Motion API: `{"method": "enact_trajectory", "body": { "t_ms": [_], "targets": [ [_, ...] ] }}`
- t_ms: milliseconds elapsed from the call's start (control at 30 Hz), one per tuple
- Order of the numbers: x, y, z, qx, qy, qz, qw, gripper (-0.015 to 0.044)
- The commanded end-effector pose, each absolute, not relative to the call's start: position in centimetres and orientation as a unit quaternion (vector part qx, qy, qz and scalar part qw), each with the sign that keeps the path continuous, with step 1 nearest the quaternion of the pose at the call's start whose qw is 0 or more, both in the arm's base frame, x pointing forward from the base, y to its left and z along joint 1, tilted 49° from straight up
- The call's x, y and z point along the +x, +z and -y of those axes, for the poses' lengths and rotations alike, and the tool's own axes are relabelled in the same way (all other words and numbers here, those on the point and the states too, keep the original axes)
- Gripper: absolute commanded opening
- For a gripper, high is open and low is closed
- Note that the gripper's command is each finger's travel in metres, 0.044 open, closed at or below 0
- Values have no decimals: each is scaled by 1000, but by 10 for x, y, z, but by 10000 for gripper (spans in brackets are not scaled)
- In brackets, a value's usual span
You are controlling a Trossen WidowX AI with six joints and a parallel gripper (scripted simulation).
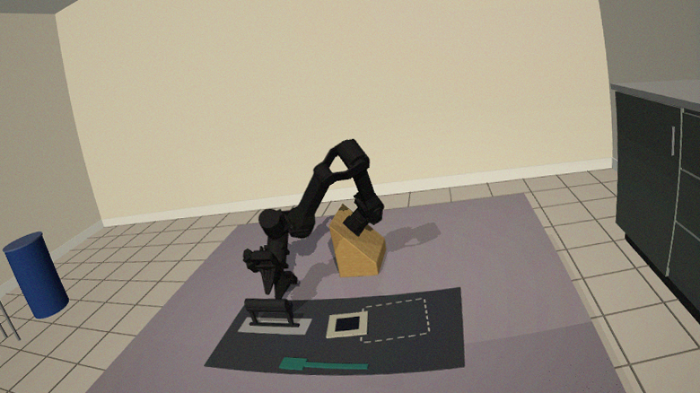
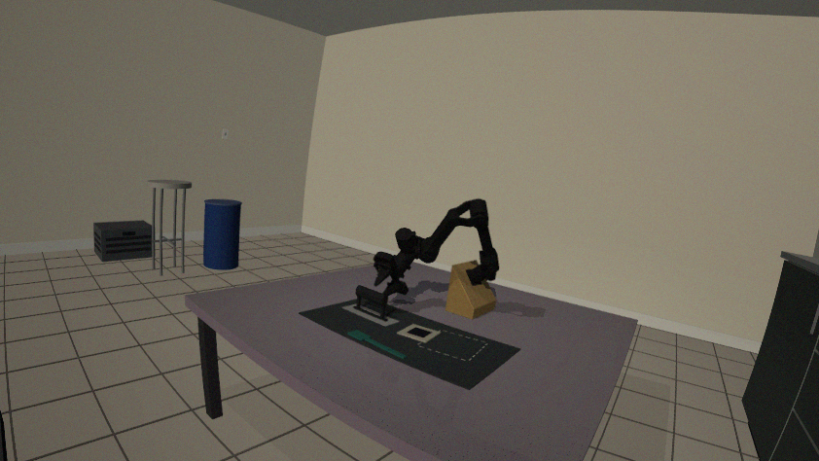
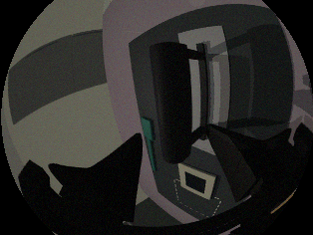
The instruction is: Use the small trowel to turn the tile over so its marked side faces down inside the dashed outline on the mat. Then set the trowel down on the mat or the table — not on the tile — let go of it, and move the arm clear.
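Note:
The trowel (image 1: 268,305) (image 2: 371,295) (image 3: 170,100) is a pale grey plate with a raised black bar handle, lying plate down on the left of the dark mat (image 1: 413,356) (image 2: 470,377). My gripper (image 1: 273,295) (image 2: 383,291) is open and empty, just above and behind the handle. In the wrist view the handle stretches up from between the fingertips. The cream tile (image 1: 347,323) (image 2: 418,332) (image 3: 194,181) lies flat, its dark square mark up. Its right edge meets the left side of the dashed outline (image 1: 427,315) (image 2: 486,343); the rest of it is outside.
A flat green paddle-shaped tool (image 1: 293,363) (image 2: 358,336) (image 3: 148,128) lies along the mat's front edge. A wooden wedge block (image 1: 358,258) (image 2: 471,299) stands on the table (image 1: 504,272) (image 2: 274,337) behind the mat, at the arm's base.

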State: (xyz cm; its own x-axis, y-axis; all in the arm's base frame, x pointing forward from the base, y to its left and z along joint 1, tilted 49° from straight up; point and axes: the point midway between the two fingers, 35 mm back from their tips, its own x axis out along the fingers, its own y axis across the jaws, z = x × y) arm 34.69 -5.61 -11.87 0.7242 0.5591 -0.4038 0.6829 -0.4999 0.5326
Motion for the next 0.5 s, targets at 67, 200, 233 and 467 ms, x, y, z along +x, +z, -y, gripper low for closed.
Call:
{"method": "enact_trajectory", "body": {
  "t_ms": [67, 200, 233, 467],
  "targets": [
    [353, -124, 49, 861, -91, -363, 345, 300],
    [358, -127, 46, 861, -92, -363, 345, 300],
    [359, -127, 45, 861, -92, -363, 345, 300],
    [367, -132, 38, 861, -91, -363, 345, 300]
  ]
}}
